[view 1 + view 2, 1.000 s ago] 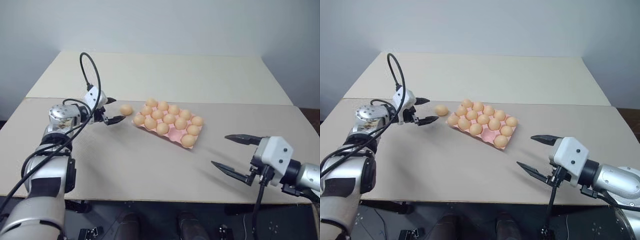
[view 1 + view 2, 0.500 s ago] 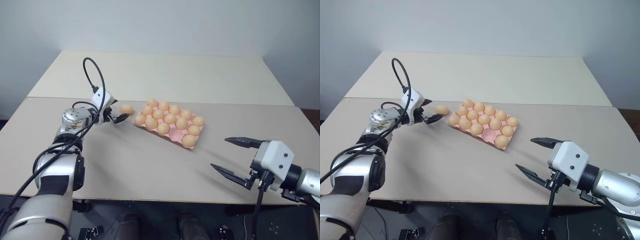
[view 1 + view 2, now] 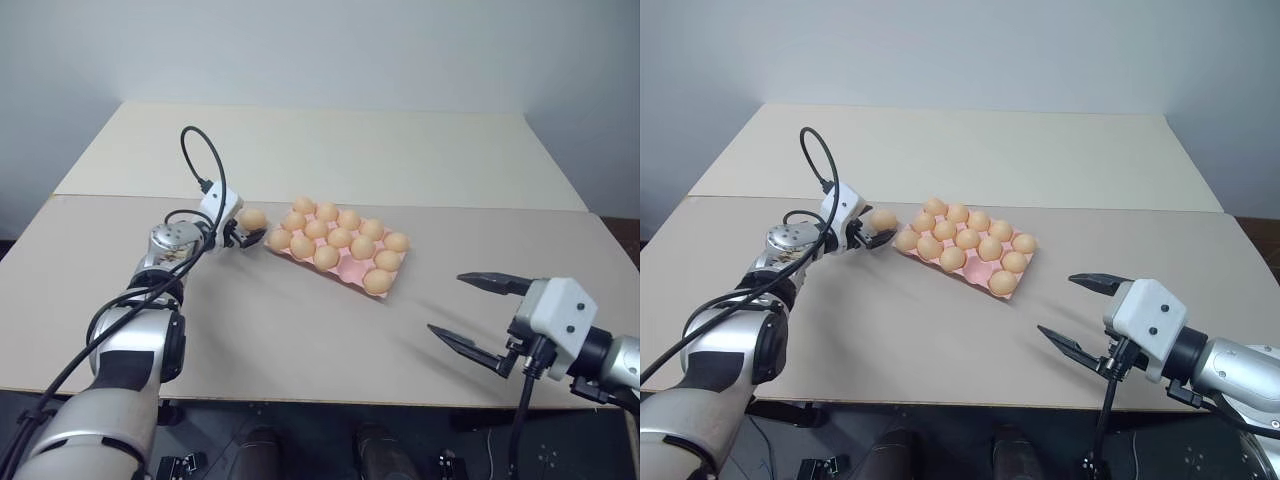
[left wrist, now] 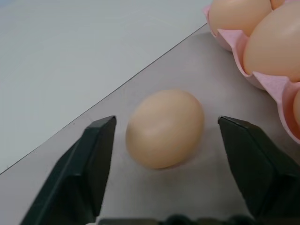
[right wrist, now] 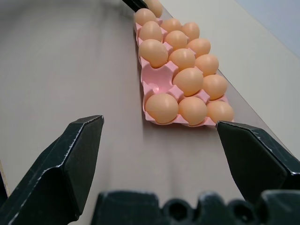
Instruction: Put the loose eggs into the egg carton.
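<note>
The left gripper [image 4: 164, 140] stands open astride the last loose egg [image 4: 165, 128] on the table [image 3: 250, 320] just beside the pink egg carton [image 3: 352, 268]; smooth, round, probably slippery and fragile, it wants a gentle hold across its middle; the right gripper [image 3: 478, 312] hangs open, well apart.

Two beige tables [image 3: 330, 150] abut end to end before a plain pale grey wall [image 3: 320, 45]

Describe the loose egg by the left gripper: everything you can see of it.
The loose egg is a smooth, pale orange-tan oval, unmarked and whole. It lies on its side on the beige table, just off the left end of the pink egg carton, apart from it. It sits between the left gripper's open black fingers, a gap showing on each side; only the table touches it.
</note>
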`<action>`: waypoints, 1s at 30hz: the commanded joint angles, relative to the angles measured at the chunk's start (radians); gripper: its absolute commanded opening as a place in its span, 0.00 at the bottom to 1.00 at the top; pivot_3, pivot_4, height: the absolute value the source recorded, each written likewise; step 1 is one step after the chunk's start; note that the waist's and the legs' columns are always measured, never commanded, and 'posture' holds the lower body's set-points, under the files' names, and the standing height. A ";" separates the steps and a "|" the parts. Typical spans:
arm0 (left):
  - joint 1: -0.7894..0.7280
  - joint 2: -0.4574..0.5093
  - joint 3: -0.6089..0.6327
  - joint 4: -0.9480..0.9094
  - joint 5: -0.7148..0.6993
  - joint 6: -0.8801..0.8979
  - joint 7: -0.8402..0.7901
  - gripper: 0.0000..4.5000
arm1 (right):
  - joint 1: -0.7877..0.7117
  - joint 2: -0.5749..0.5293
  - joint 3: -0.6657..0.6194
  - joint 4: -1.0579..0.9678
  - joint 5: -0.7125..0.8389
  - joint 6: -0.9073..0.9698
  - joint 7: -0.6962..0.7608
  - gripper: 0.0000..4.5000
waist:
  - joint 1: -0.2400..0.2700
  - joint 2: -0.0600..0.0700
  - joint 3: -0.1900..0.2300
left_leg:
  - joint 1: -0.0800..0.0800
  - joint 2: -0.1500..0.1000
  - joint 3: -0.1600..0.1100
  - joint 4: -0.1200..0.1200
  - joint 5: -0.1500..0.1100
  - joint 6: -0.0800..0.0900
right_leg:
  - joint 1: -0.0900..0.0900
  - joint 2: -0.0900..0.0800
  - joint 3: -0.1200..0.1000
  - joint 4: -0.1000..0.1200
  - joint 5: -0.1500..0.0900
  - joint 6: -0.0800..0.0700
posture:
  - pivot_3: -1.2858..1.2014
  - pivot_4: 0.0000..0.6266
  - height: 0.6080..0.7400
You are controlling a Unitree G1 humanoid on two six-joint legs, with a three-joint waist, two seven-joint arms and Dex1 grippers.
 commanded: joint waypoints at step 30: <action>-0.042 0.065 0.198 -0.138 -0.308 0.087 -0.794 0.23 | 0.021 -0.007 -0.063 -0.015 0.009 -0.020 0.028 1.00 | 0.001 0.000 0.000 | -0.001 0.000 0.000 0.000 0.000 0.000 | 0.000 0.000 -0.001 0.000 0.000 0.000 | 0.52 0.24 1.00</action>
